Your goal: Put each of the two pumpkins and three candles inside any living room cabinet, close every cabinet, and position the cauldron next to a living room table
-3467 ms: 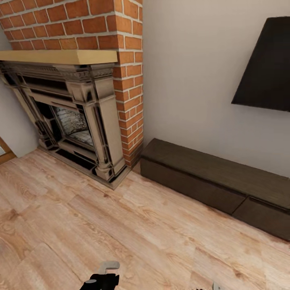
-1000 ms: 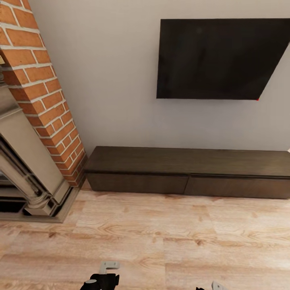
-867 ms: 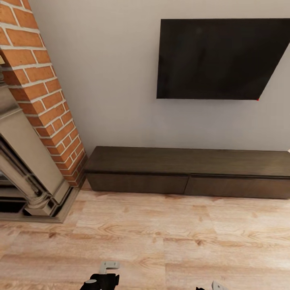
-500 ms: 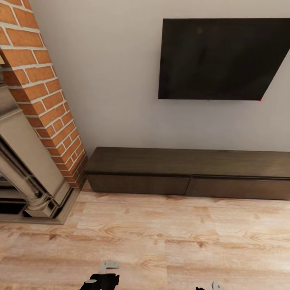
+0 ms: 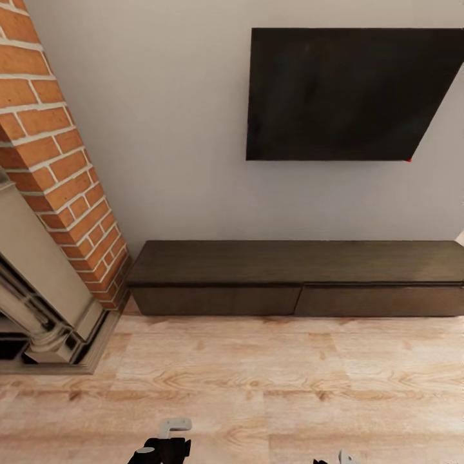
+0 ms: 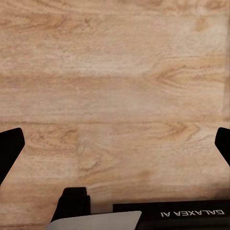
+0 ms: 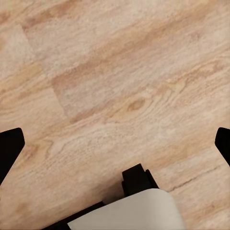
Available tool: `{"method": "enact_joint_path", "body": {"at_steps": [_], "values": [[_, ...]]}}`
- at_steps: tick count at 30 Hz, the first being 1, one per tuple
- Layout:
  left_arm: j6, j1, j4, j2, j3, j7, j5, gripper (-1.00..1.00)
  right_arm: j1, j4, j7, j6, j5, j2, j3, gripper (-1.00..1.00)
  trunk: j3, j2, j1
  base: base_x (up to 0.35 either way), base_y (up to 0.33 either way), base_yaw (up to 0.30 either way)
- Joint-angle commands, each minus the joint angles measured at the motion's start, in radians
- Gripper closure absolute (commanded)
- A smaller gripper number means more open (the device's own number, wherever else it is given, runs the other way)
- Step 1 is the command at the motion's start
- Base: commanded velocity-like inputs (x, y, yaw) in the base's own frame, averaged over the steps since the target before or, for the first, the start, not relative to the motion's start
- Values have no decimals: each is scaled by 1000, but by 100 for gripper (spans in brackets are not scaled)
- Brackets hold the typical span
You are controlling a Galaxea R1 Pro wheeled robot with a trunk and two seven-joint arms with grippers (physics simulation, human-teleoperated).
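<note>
The cabinet (image 5: 296,261) is a long low dark-brown unit against the wall, straight ahead in the head view. Its left drawer front (image 5: 216,301) and right drawer front (image 5: 380,301) both sit flush and shut, and its top is bare. My left gripper (image 6: 115,148) is open over the wood floor, black fingertips (image 6: 9,151) spread wide with nothing between them. My right gripper (image 7: 115,148) is open the same way above the floor. The pumpkins, candles, cauldron and table are out of view.
A black TV (image 5: 341,93) hangs on the wall above the cabinet. A brick chimney (image 5: 58,167) and the fireplace surround (image 5: 45,309) stand at the left, with the hearth base reaching onto the floor. Light wood floor (image 5: 258,380) lies between me and the cabinet.
The head view swung right from the fireplace to face the cabinet, then shifted slightly in the last half second. Nothing in the room moved; both grippers stay open.
</note>
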Motion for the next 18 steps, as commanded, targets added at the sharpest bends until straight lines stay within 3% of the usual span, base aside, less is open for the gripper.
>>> {"method": "enact_joint_path", "body": {"at_steps": [1,11,14,16,18], "values": [[5,0,-2,1,-9,7,10,-100,0,0,-5,-3,-10,-1,9,-100,-1,0,0,25,6,-5],[6,0,-4,2,-7,2,9,-100,0,0,-6,-5,-8,-1,9,-100,-1,0,0,61,43,-1],[18,0,-17,17,0,-4,13,-100,0,0,0,-8,-7,-8,8,-100,-1,0,0,3,2,0],[69,0,-56,41,3,-29,17,-100,0,0,31,-11,-9,-14,4,-100,-1,0,0,1,0,0],[196,0,-150,73,6,-99,22,-100,0,1,113,-11,-13,-19,-10,-100,-1,0,0,0,0,0]]}}
